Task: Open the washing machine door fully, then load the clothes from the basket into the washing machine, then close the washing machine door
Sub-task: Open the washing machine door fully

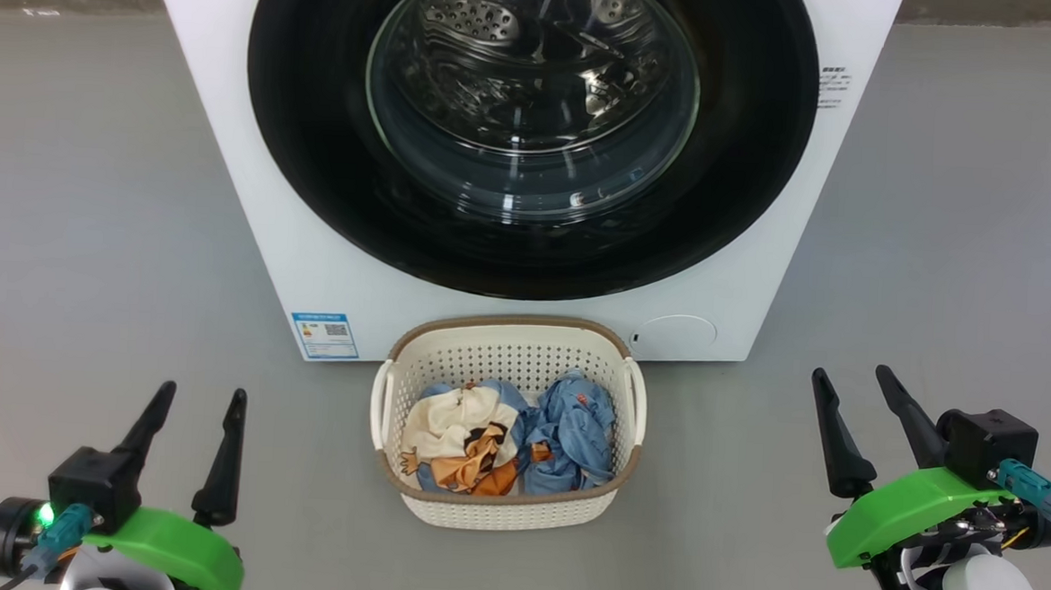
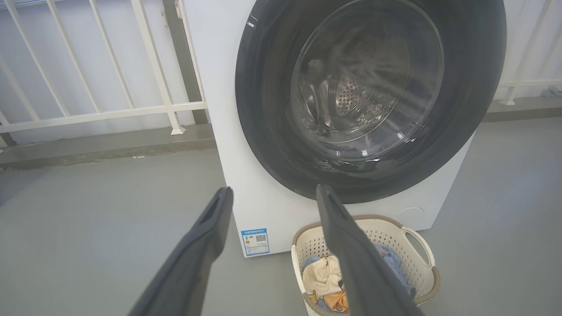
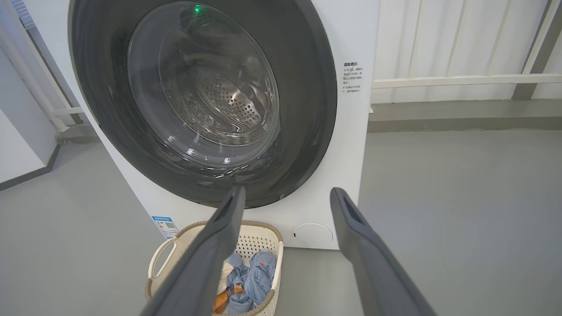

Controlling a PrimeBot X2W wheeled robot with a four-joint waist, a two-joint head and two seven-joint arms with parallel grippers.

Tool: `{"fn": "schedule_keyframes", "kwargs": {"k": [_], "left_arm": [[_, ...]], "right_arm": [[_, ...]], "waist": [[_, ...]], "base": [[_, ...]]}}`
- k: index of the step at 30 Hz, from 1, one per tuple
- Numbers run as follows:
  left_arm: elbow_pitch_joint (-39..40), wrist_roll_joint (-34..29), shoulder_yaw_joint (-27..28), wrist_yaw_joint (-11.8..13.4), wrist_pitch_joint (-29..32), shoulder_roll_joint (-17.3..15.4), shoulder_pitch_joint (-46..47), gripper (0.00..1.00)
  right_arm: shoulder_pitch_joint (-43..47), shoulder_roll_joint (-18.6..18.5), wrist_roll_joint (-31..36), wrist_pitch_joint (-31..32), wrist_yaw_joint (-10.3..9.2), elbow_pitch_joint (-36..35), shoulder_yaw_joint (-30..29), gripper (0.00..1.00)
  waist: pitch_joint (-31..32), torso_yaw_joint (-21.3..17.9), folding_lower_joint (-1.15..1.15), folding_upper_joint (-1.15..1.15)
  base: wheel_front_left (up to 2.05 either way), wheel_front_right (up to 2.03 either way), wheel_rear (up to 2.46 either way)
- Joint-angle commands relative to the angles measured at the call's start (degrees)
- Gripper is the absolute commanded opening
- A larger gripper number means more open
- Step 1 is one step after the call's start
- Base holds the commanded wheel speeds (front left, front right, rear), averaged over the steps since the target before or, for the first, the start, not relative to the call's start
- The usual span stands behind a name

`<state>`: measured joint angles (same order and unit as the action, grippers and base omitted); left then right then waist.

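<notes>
A plain grey floor (image 1: pixel 91 173) is stretching away on all sides (the same flat grey in all three views), taking soft, even light. In the left wrist view a white barred railing (image 2: pixel 109 115) is standing at ten o'clock on a low grey kerb (image 2: pixel 105 147). In the right wrist view a white ribbed wall (image 3: pixel 439 39) is rising at two o'clock, a white rail (image 3: pixel 461 81) crossing it.

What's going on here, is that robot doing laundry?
It looks about to start. The washer has its door shut, and the basket on the floor in front of it holds the clothes. The left gripper and right gripper hang open on either side of the basket, touching nothing. Nothing is loaded yet.
</notes>
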<state>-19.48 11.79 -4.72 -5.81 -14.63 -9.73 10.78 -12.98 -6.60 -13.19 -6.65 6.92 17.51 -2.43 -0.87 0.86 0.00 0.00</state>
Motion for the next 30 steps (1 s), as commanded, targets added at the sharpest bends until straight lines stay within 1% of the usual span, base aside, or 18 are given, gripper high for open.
{"fn": "schedule_keyframes", "kwargs": {"k": [1, 12, 18, 24, 30], "left_arm": [[1.5, -0.4, 2.3, 0.2, -0.4, -1.2, 2.7, 1.0], [1.5, -0.3, 2.6, 0.2, -0.4, -1.0, 2.9, 1.0], [2.9, -0.2, 3.6, 0.3, -0.4, -0.6, 3.1, 1.0], [3.6, -0.7, 3.9, 0.1, -0.4, -0.4, 2.8, 1.0], [4.0, -1.0, 4.1, -0.1, -0.4, -0.1, 2.6, 1.0]], "right_arm": [[-1.7, -0.1, 0.5, -0.6, 0.57, -1.2, 1.4, 1.0], [-1.7, 0.1, 0.4, -0.6, 0.57, -1.0, 1.4, 1.0], [-1.9, 0.2, 0.1, -0.8, 0.57, -1.0, 1.3, 1.0], [-2.0, 0.2, -0.2, -1.0, 0.57, -1.0, 1.3, 1.0], [-2.0, 0.0, -0.3, -1.2, 0.57, -0.7, 1.3, 1.0]], "waist": [[-0.1, 0.0, 0.0, 0.0], [-0.5, 0.0, 0.0, 0.0], [-0.8, 0.0, 0.0, 0.0], [-0.9, -0.1, 0.0, 0.0], [-0.9, -0.1, 0.0, 0.0]], "base": [[1.19, 0.53, -1.72], [1.5, 0.81, -2.31], [1.25, 0.79, -2.04], [0.55, 0.55, -1.1], [0.1, 0.1, -0.21]]}}
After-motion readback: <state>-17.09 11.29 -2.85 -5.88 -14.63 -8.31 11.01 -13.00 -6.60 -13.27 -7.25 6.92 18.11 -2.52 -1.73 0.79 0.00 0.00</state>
